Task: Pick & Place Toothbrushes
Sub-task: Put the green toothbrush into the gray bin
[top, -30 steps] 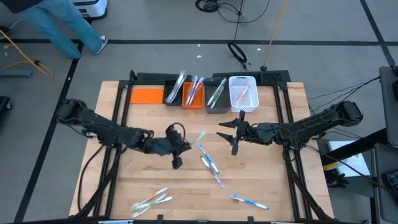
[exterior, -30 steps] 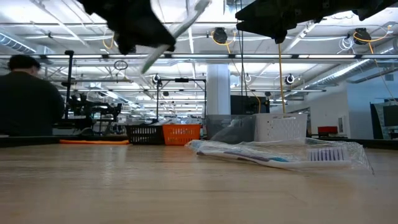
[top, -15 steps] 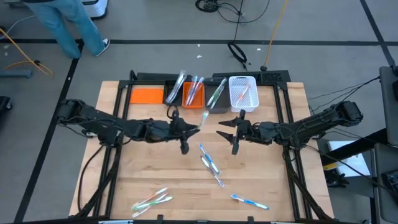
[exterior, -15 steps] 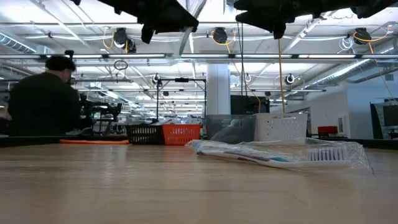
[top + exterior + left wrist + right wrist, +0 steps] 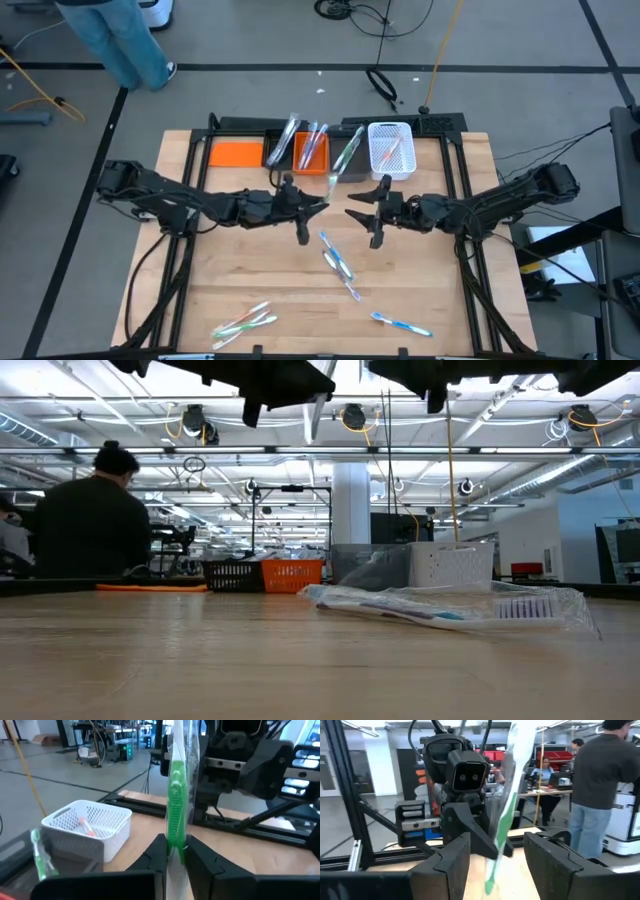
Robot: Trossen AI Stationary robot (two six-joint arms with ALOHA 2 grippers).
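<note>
Fingers [image 5: 155, 852] of your left gripper [image 5: 305, 207] are clamped on a wrapped green toothbrush [image 5: 176, 815], holding it upright above the middle of the counter [image 5: 190, 290], just in front of the row of bins. Left to right along that row sit an orange tray [image 5: 235, 153], a black bin [image 5: 276, 155], an orange bin [image 5: 311, 152], a grey bin [image 5: 348, 160] and a white basket [image 5: 390, 148], each bin already holding toothbrushes. Across the gap, your right gripper [image 5: 374, 212] hovers with its fingers apart and empty, facing the left one. Loose toothbrushes remain on the counter: a cluster near the front-left edge [image 5: 245, 321], a pair at centre [image 5: 337, 262], and a blue one toward the front right [image 5: 400, 323]. Expect each brush to be light and stiff, but its clear wrapper looks slick and crinkly; take hold across the handle's middle rather than on loose film. A person [image 5: 90, 520] stands in the room behind.
</note>
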